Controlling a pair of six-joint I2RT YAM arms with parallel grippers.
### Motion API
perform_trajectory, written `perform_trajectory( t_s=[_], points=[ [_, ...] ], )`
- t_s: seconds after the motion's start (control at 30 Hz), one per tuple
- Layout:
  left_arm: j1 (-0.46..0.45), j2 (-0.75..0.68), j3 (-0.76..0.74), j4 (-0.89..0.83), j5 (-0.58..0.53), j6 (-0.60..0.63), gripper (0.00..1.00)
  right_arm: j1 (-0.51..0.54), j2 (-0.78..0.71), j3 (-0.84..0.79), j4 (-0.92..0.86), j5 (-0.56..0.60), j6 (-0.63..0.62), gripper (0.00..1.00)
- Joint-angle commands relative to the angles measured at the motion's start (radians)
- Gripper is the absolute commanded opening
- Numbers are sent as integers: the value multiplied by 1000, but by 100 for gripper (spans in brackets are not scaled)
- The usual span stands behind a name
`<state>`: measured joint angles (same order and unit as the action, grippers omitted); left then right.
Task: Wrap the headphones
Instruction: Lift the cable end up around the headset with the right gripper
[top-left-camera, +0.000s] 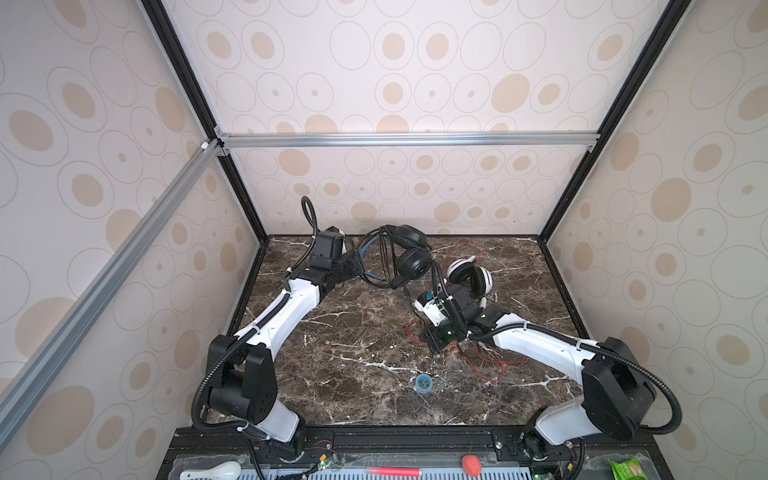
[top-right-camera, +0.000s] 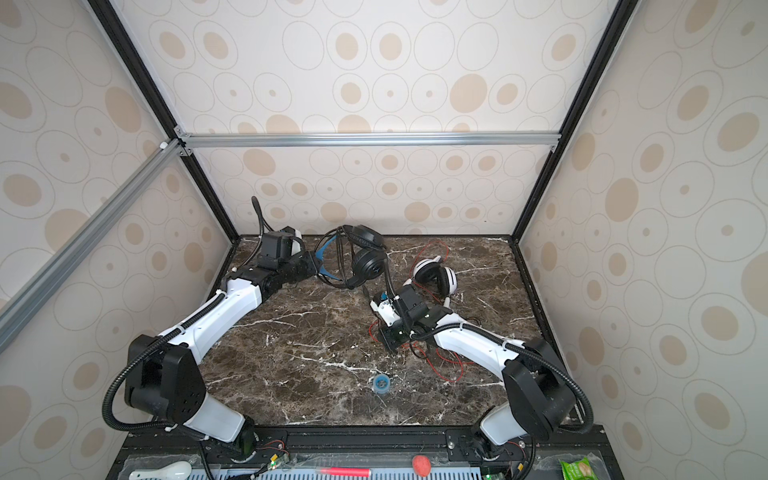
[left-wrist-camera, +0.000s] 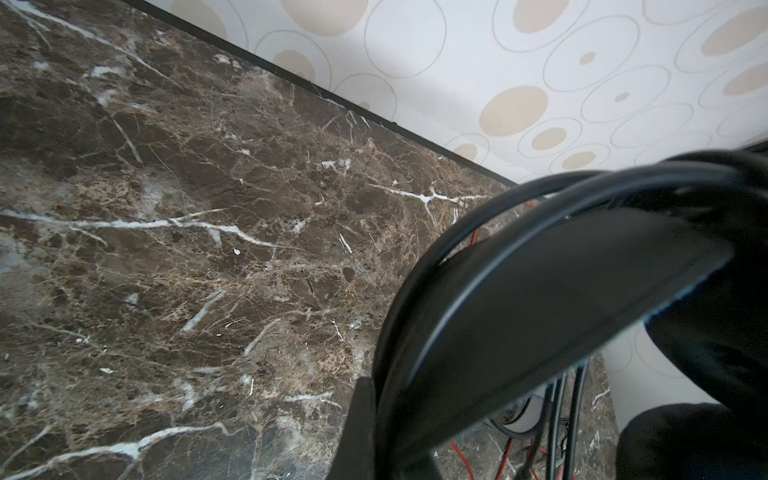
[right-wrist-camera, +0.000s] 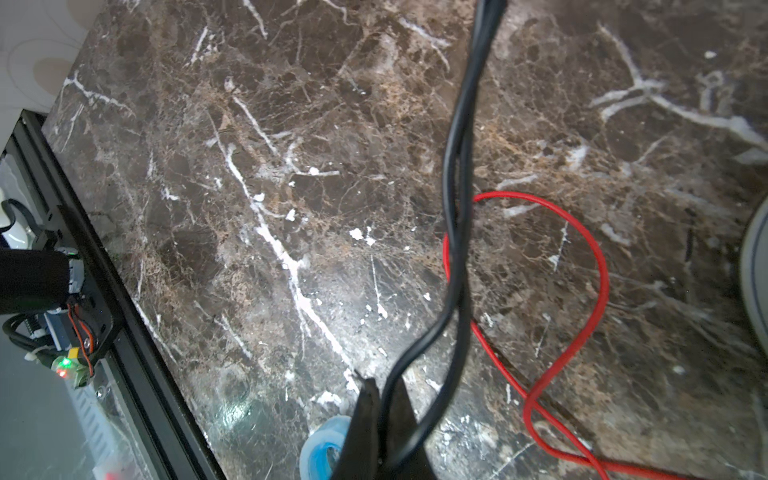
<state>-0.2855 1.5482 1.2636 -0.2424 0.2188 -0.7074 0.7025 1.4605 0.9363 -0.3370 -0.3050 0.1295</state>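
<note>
Left gripper clamped on the headband of the black headphones, near the back wall. Right gripper pinched shut on their black cord. White headphones lie close by, their red cord loose on the table.

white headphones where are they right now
In both top views the white headphones lie right of centre, toward the back, just right of the black headphones.

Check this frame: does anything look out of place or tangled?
The white headphones' red cord sprawls unwound over the table, looping beneath the right arm, where it could snag. The right gripper's black cord crosses it.
</note>
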Motion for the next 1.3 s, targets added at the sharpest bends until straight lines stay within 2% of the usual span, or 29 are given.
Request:
perform_trajectory(
  t_s=[0.0, 0.23, 0.4, 0.57, 0.67, 0.8, 1.13, 1.27],
  points=[
    [11, -10, 95, 108, -18, -87, 0, 46, -38, 20, -68, 38, -70, 0],
    [11, 35, 131, 109, -79, -86, 0, 150, -57, 94, -166, 78, -161, 0],
    [4, 47, 128, 85, -130, -34, 0, 200, -41, 222, -272, 101, -235, 0],
    [-36, 42, 136, 3, -219, 117, 0, 205, 12, 437, -403, 149, -328, 0],
    [-72, 42, 145, -64, -275, 213, 0, 204, 89, 619, -529, 196, -394, 0],
    [-112, 13, 129, -118, -328, 313, 0, 203, 184, 802, -626, 303, -441, 0],
    [-158, -73, 57, -174, -346, 443, 0, 151, 379, 1033, -710, 447, -411, 0],
    [-167, -89, 56, -180, -344, 454, 0, 101, 424, 1060, -727, 446, -382, 0]
  ],
)
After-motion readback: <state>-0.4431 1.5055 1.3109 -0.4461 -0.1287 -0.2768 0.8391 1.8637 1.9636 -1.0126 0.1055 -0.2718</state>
